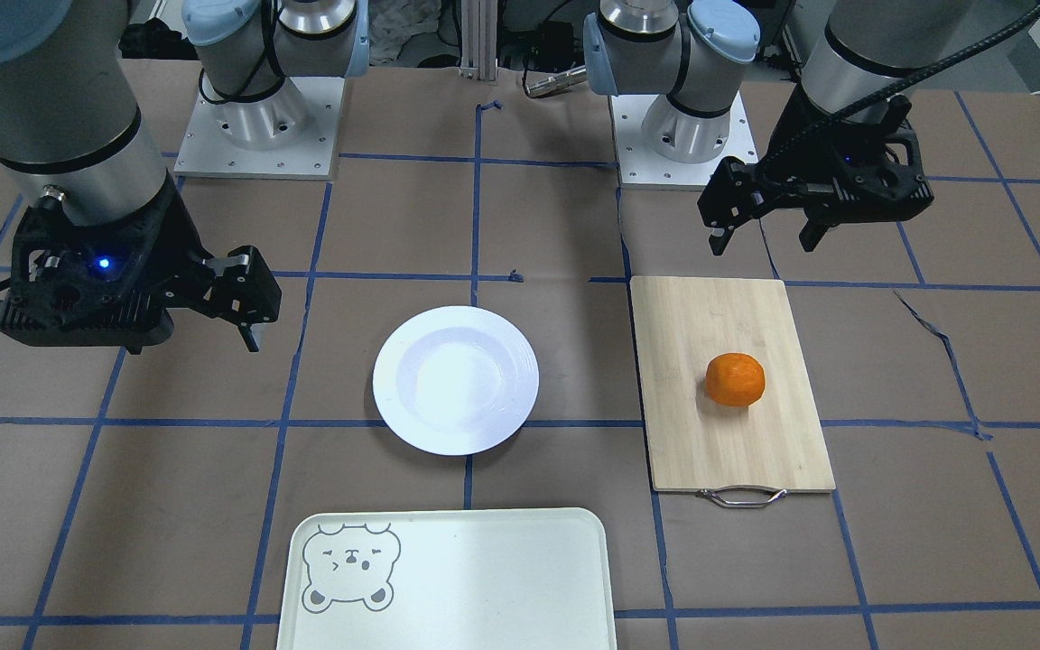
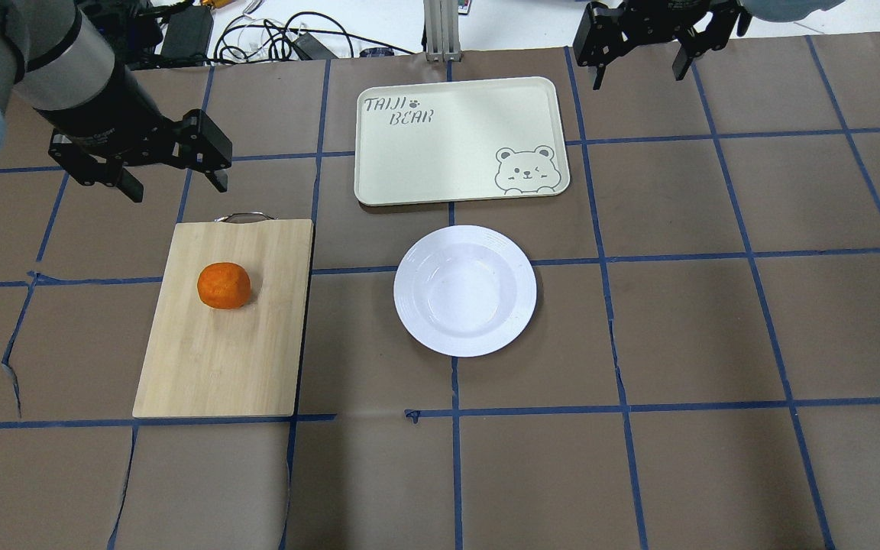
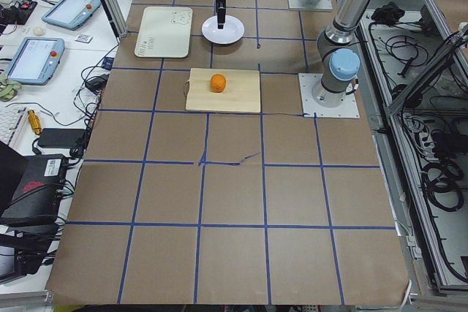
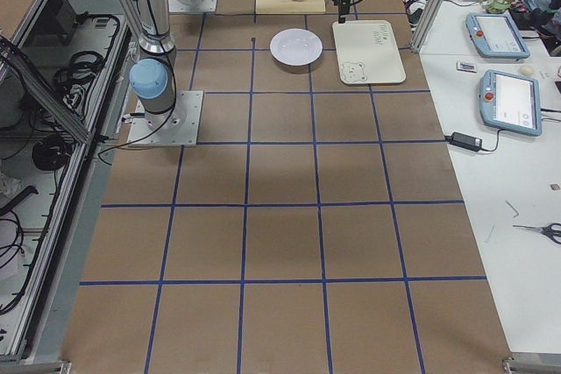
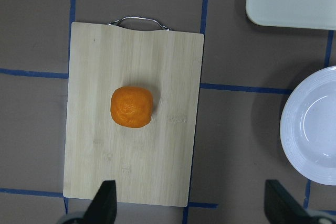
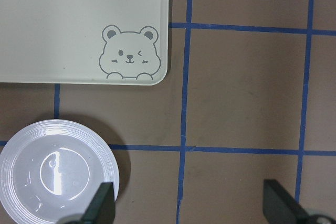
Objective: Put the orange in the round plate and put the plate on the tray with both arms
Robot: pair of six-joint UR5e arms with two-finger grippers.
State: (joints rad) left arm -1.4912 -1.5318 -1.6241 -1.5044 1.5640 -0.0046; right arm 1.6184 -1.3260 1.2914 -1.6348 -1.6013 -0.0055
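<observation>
The bench (image 2: pixel 677 321) carries four items. The cutting board (image 2: pixel 211 359) lies in the left half, its long axis running from the near edge to the far edge and its metal handle (image 2: pixel 243 217) at the far end. The orange (image 2: pixel 224 285) rests on the board at about mid-width, in the half toward the handle. No long axis can be made out on it.

The round plate (image 2: pixel 406 290) sits upright mid-bench. Strips of bare bench separate it from the board's right long edge and from the tray's near long edge. The tray (image 2: pixel 455 153) lies with its long axis parallel to the far edge and its bear face at the near right corner.

The left gripper (image 2: pixel 179 189) hovers beyond the board's far left corner, fingers apart, holding nothing. The right gripper (image 2: pixel 638 79) hovers near the far edge, right of the tray, likewise spread and unloaded.

The overhead view shows the tray's lettering, which the front-facing view crops. The left wrist view places the board's near edge between the fingers.
</observation>
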